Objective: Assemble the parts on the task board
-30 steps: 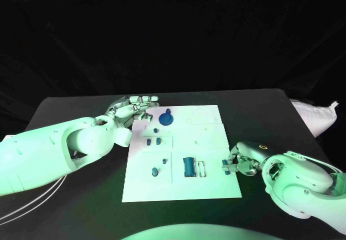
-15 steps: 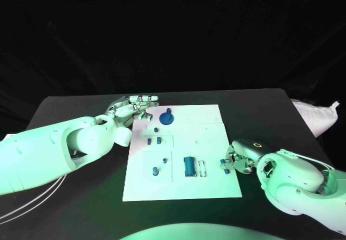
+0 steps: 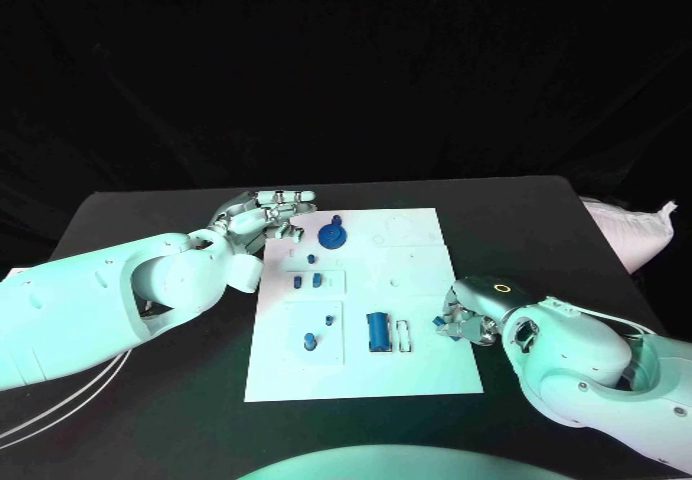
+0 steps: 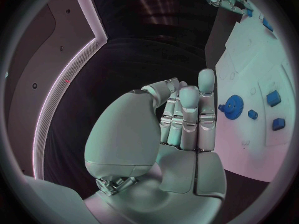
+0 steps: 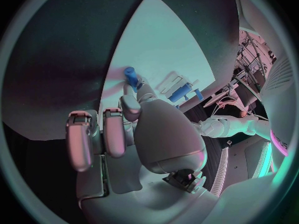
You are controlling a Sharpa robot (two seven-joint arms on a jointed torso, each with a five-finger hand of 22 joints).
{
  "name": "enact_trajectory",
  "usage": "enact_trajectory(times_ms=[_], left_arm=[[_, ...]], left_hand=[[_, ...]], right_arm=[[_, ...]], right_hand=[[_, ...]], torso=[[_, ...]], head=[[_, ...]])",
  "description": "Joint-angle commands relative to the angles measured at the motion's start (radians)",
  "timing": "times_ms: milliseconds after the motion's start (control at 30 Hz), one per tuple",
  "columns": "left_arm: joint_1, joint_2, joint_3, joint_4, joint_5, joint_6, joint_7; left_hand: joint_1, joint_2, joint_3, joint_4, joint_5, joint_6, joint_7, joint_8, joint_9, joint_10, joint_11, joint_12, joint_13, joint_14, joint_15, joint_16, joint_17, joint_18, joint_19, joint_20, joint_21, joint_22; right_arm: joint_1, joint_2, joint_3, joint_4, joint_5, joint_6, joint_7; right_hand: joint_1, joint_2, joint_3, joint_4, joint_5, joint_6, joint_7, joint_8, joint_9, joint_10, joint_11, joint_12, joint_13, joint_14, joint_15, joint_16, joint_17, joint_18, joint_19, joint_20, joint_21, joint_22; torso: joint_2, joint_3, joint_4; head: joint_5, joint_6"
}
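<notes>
Risk sits mostly with my right hand (image 3: pixel 464 322), which pinches a small blue peg (image 5: pixel 130 75) between fingertip and thumb at the right edge of the task board (image 3: pixel 418 375). From the right wrist view the peg stands up above the fingertips, held around its middle with both ends sticking out past the fingers; a sideways nudge against the board could tilt it or flick it out onto the black table (image 3: pixel 562 215). I cannot tell from the head view whether the peg is lined up with any socket, since my own hand covers that spot.

Just left of that hand lie the blue cylinder (image 3: pixel 378 331) and a pale open slot (image 3: pixel 407 335) beside it. If I bring the peg in low, my knuckles may brush the cylinder and roll it off its place.

My left hand (image 3: pixel 267 215) hovers at the far left corner of the board, fingers straight and close together, holding nothing. The blue gear (image 3: pixel 333 237) lies close beside its fingertips, with two small blue blocks (image 3: pixel 304 282) nearer me. A careless drop of that hand could shove the board and spoil the right hand's aim.
</notes>
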Motion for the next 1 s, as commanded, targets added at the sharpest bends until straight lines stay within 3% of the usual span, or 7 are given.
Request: enact_trajectory(times_ms=[33,133,200,267,433,667,1000], left_arm=[[0.000,0.001,0.000,0.003,0.003,0.020,0.003],[0.000,0.000,0.000,0.003,0.003,0.019,0.003],[0.000,0.001,0.000,0.003,0.003,0.019,0.003],[0.000,0.001,0.000,0.003,0.003,0.020,0.003],[0.000,0.001,0.000,0.004,0.003,0.019,0.003],[0.000,0.000,0.000,0.005,0.003,0.019,0.004],[0.000,0.000,0.000,0.006,0.003,0.019,0.004]], left_hand=[[-0.002,0.009,0.001,-0.006,0.005,0.003,0.002,0.003,0.001,-0.008,-0.002,0.007,0.002,-0.005,0.001,-0.005,-0.001,0.019,-0.005,0.001,-0.003,-0.002],[-0.002,0.009,0.001,-0.006,0.005,0.003,0.002,0.003,0.001,-0.008,-0.002,0.007,0.002,-0.005,0.001,-0.005,-0.001,0.019,-0.005,0.001,-0.003,-0.002],[-0.002,0.009,0.001,-0.006,0.005,0.003,0.002,0.003,0.001,-0.008,-0.002,0.007,0.002,-0.005,0.001,-0.005,-0.001,0.019,-0.005,0.001,-0.003,-0.002],[-0.002,0.009,0.001,-0.006,0.005,0.003,0.002,0.003,0.001,-0.008,-0.002,0.007,0.002,-0.005,0.001,-0.005,-0.001,0.019,-0.005,0.001,-0.003,-0.002],[-0.002,0.009,0.001,-0.006,0.005,0.003,0.002,0.003,0.001,-0.008,-0.002,0.007,0.002,-0.005,0.001,-0.005,-0.001,0.019,-0.005,0.001,-0.003,-0.002],[-0.002,0.009,0.001,-0.006,0.005,0.003,0.002,0.003,0.001,-0.008,-0.002,0.007,0.002,-0.005,0.001,-0.005,-0.001,0.019,-0.005,0.001,-0.003,-0.002],[-0.002,0.009,0.001,-0.006,0.005,0.003,0.002,0.003,0.001,-0.008,-0.002,0.007,0.002,-0.005,0.001,-0.005,-0.001,0.019,-0.005,0.001,-0.003,-0.002]], right_arm=[[-0.019,-0.001,-0.016,-0.012,0.024,0.043,-0.045],[-0.019,-0.007,-0.014,0.000,0.079,-0.028,-0.048],[-0.019,-0.011,-0.013,0.008,0.125,-0.072,-0.047],[-0.018,-0.014,-0.011,0.017,0.166,-0.113,-0.043],[-0.015,-0.018,-0.008,0.042,0.262,-0.203,-0.030],[-0.012,-0.015,-0.006,0.063,0.332,-0.263,-0.022],[-0.011,0.011,-0.005,0.066,0.391,-0.285,-0.018]], right_hand=[[0.044,0.013,0.032,-0.009,0.070,0.010,0.002,-0.005,-0.028,-0.013,-0.004,-0.021,-0.010,0.057,-0.007,0.001,-0.004,-0.018,0.051,-0.006,0.001,0.199],[0.028,0.001,0.067,-0.003,0.124,0.012,0.000,-0.011,-0.031,-0.015,-0.002,-0.035,-0.018,0.056,-0.006,-0.003,-0.008,-0.017,0.050,-0.004,0.000,0.198],[0.011,-0.011,0.093,0.007,0.147,0.012,-0.001,-0.016,-0.033,-0.014,-0.003,-0.041,-0.020,0.056,-0.006,-0.005,-0.010,-0.017,0.049,-0.003,-0.001,0.197],[-0.001,-0.019,0.113,0.013,0.161,0.013,0.001,-0.019,-0.034,-0.013,-0.003,-0.043,-0.022,0.056,-0.006,-0.006,-0.011,-0.017,0.048,-0.003,-0.002,0.196],[-0.039,-0.050,0.169,0.034,0.179,0.018,0.000,-0.022,-0.035,-0.005,-0.003,-0.037,-0.016,0.057,-0.008,-0.006,-0.008,-0.017,0.049,-0.004,-0.001,0.197],[-0.094,-0.076,0.204,0.069,0.184,0.020,0.000,-0.026,-0.035,0.002,-0.003,-0.032,-0.011,0.058,-0.006,-0.006,-0.006,-0.017,0.049,-0.004,-0.002,0.196],[-0.113,-0.090,0.213,0.079,0.189,0.022,0.000,-0.026,-0.034,0.005,-0.003,-0.030,-0.008,0.058,-0.006,-0.006,-0.005,-0.017,0.049,-0.004,-0.002,0.196]], torso=[[0.001,0.0003,0.0006],[0.001,0.0013,-0.0001],[0.000,-0.0002,0.0011],[0.000,-0.0020,0.0025],[0.001,0.0004,0.0020],[0.001,-0.0012,0.0030],[0.002,-0.0005,0.0031]], head=[[-0.001,0.002],[0.000,0.003],[-0.002,0.003],[-0.004,0.003],[0.002,0.003],[0.001,0.002],[0.005,0.000]])
